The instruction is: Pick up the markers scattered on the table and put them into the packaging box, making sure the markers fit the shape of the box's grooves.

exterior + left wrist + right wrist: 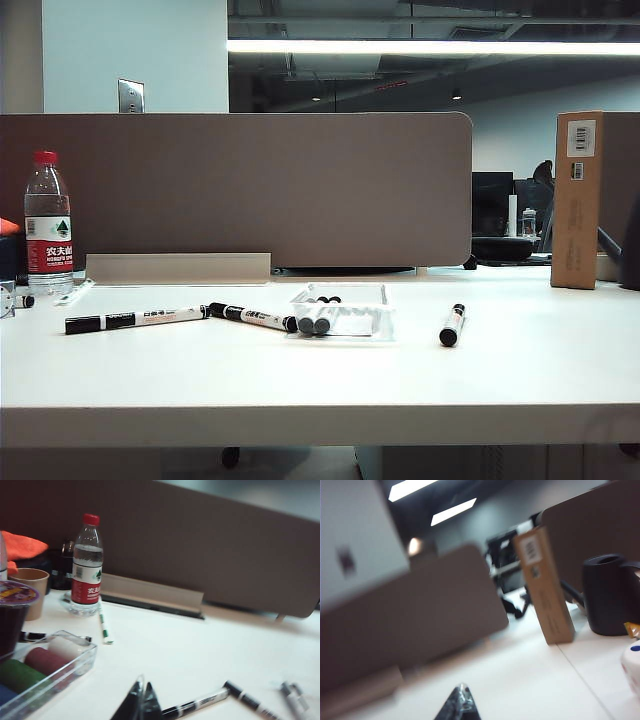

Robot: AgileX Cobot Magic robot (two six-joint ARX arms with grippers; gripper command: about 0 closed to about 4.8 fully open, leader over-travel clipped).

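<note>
Both hands pressed together, empty: left hand (140,702) high above the table, right hand (460,705) clear; next, spread and reach.

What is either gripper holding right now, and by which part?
Nothing. The left gripper and the right gripper are both shut and empty above the table. The markers lie untouched.

White table (300,390); white-barrelled, black-capped markers (135,320); clear packaging box (345,310); red-capped, red-labelled bottle (47,225); brown cardboard box (577,200).
</note>
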